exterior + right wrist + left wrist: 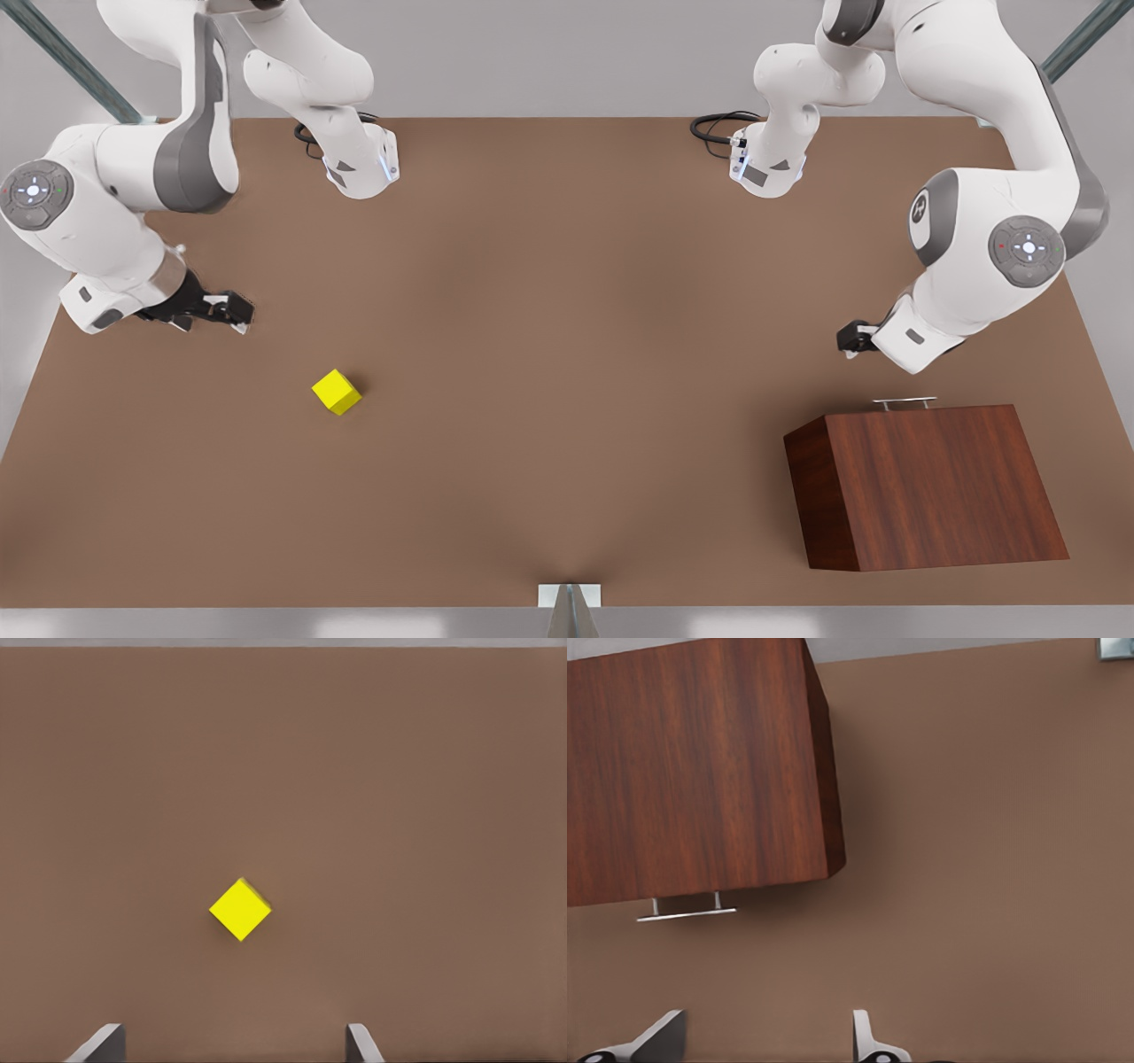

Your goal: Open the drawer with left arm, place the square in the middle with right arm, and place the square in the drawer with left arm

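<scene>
Drawer shut, cube untouched, both arms poised

The left end effector point(849, 339) hovers near the bench's right edge as the front view has it, just off the handle point(904, 402) of the drawer, fingers point(866, 1034) spread wide, nothing between them. The right end effector point(232, 312) hangs near the opposite edge, fingers point(363, 1043) also spread and empty, with the square point(337, 392) a little way off on bare bench point(567, 354), not touching anything.

The cabinet point(930, 483) sits toward the near right corner of the bench in the front view. The handle's long axis runs parallel to the bench's far edge, and the drawer front faces that far edge, toward the arm bases, so the pull would go that way. No drawer tray is showing, so I judge it closed.

Risks:
- The handle is a thin bar; a slightly high or off-centre close could slip off, or shove the whole cabinet instead of sliding the drawer.
- The square sits rotated, corners pointing at the fingers in the right wrist view; closing across corners could twist or squirt it out unless the wrist turns to meet flat faces.
</scene>
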`<state>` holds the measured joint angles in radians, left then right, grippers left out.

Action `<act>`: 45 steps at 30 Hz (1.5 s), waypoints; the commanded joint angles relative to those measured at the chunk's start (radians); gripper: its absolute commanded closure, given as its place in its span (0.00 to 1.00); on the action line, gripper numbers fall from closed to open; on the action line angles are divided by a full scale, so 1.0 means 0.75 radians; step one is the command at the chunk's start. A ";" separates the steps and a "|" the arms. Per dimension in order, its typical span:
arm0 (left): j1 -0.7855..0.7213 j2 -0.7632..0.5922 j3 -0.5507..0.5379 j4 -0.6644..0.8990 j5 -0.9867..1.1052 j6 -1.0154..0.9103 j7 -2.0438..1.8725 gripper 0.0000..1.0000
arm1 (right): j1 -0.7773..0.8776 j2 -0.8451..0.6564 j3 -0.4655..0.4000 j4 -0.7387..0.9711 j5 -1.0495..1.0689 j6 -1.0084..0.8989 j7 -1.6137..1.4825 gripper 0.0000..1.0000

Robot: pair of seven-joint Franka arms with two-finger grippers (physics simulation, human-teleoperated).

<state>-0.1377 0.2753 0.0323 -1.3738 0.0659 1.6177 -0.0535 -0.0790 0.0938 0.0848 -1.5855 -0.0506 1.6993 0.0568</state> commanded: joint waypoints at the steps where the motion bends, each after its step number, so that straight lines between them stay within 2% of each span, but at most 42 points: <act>1: -0.001 -0.001 0.000 -0.003 0.018 0.001 -0.016 0.00 | 0.026 0.000 -0.001 -0.015 0.000 0.019 0.000 0.00; 2: -0.001 -0.017 0.000 -0.050 0.016 0.058 -0.165 0.00 | 0.026 -0.004 0.001 -0.029 0.000 0.031 0.000 0.00; 4: 0.006 -0.185 0.008 -0.385 0.018 0.385 -0.810 0.00 | 0.026 0.002 0.001 -0.050 0.002 0.052 0.002 0.00; 9: 0.008 -0.406 0.151 -0.897 0.008 0.872 -1.385 0.00 | 0.044 0.147 0.042 -0.146 0.039 0.158 -0.131 0.00; 14: 0.051 -0.445 0.176 -1.193 0.012 1.242 -1.649 0.00 | 0.044 0.108 0.042 -0.553 0.039 0.665 -0.562 0.00; 16: 0.051 -0.406 0.176 -1.218 0.012 1.277 -1.829 0.00 | 0.036 0.133 0.040 -0.639 0.039 0.757 -0.740 0.00; 21: 0.110 -0.302 0.180 -1.218 0.010 1.361 -1.931 0.00 | 0.040 0.274 0.034 -0.651 0.039 0.876 -0.963 0.00; 23: 0.120 -0.265 0.196 -1.214 0.014 1.398 -1.931 0.00 | 0.046 0.292 0.034 -0.739 0.039 1.019 -0.978 0.00; 29: 0.139 -0.179 0.208 -1.201 0.025 1.498 -1.906 0.00 | 0.069 0.403 0.034 -0.811 0.039 1.266 -1.023 0.00; 45: 0.182 -0.034 0.221 -1.122 0.068 1.543 -1.906 0.00 | 0.052 0.380 0.028 -0.798 0.039 1.240 -1.080 0.00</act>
<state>-0.0016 0.2501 0.1979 -2.2151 0.1165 2.7750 -1.4834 -0.0401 0.3829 0.1045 -2.1832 -0.0215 2.6292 -0.7531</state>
